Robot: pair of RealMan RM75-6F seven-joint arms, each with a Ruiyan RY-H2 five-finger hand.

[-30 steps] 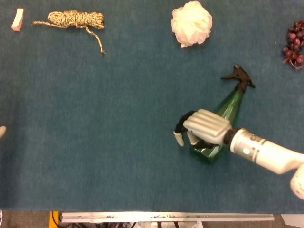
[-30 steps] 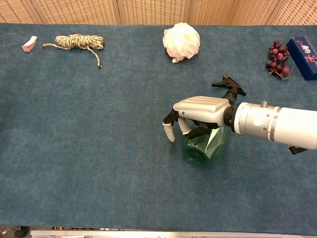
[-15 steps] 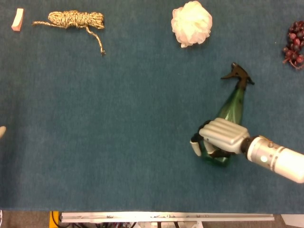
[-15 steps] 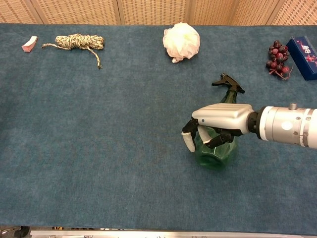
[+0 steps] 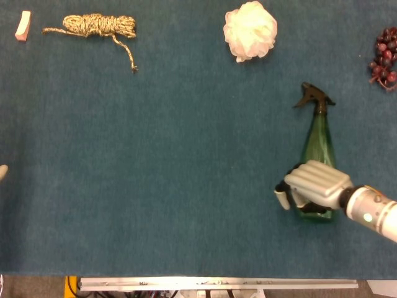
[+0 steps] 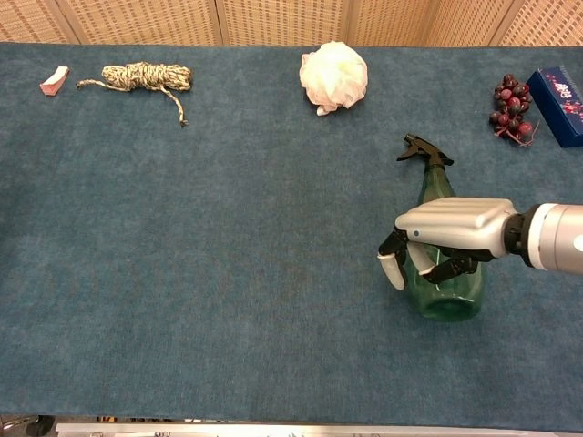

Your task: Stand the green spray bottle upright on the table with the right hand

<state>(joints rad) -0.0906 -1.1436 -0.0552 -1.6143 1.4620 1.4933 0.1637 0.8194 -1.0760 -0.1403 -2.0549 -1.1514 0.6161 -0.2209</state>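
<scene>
My right hand point(image 5: 313, 186) point(image 6: 448, 238), silver-backed with dark fingers, sits over the lower body of the translucent green plastic spray bottle with the black trigger head point(image 5: 317, 146) point(image 6: 434, 182). Fingers curl down around the bottle's wide base, palm on top; it looks like a grip, the thumb side partly hidden. The bottle is on the blue carpet-like table cover point(image 5: 155, 161) point(image 6: 200, 237) at the right side, about midway between the front and far edges. From the head view it reads as lying, nozzle pointing away toward the far edge; in the chest view it looks raised. I cannot tell how upright it is.

My left hand: only a pale tip point(image 5: 2, 172) at the left edge of the head view, state cannot be told.

Far side: white mesh bath pouf point(image 5: 250, 30) point(image 6: 333, 76), coiled tan rope point(image 5: 99, 26) point(image 6: 141, 76), small pink-white block point(image 5: 23, 25) point(image 6: 55, 79), dark red grape bunch point(image 5: 384, 51) point(image 6: 511, 107), blue box point(image 6: 558, 103) just beside the grapes.
</scene>
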